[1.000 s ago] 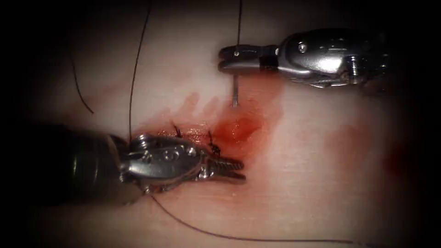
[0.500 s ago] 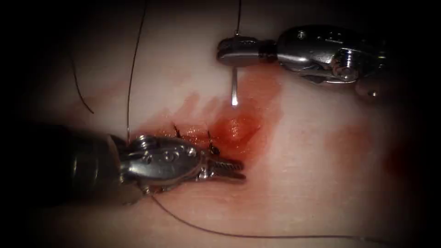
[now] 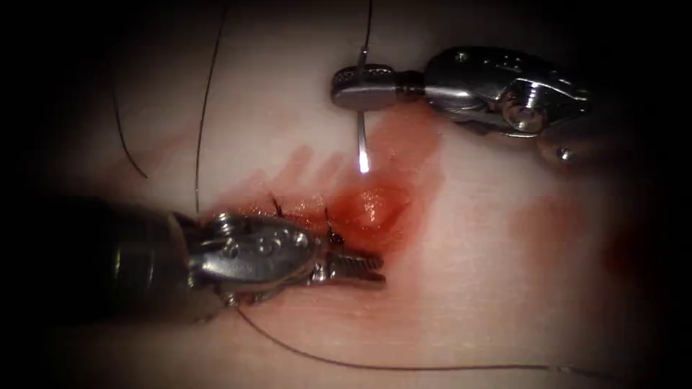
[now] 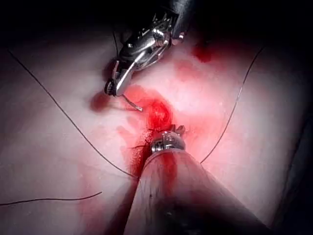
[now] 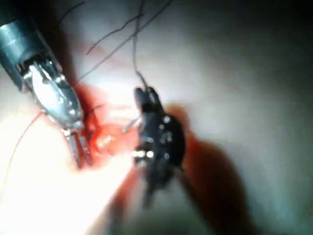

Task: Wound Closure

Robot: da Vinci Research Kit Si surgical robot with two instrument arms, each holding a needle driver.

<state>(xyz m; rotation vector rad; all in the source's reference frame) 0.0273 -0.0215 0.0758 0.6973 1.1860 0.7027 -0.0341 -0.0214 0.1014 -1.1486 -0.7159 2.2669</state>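
Endoscope view: right tool (image 3: pixel 346 87) clamped on the needle (image 3: pixel 362 137) near its swaged end, thread (image 3: pixel 369 25) running up from it, point already in the tissue at the upper edge of the wound, at the right end of the cut (image 3: pixel 310 210). Left tool (image 3: pixel 364 268) holding nothing, jaws slightly parted just below the stitched stretch, resting on the tissue. Judged as having begun another bite: needs the needle driven on through the wound edge.
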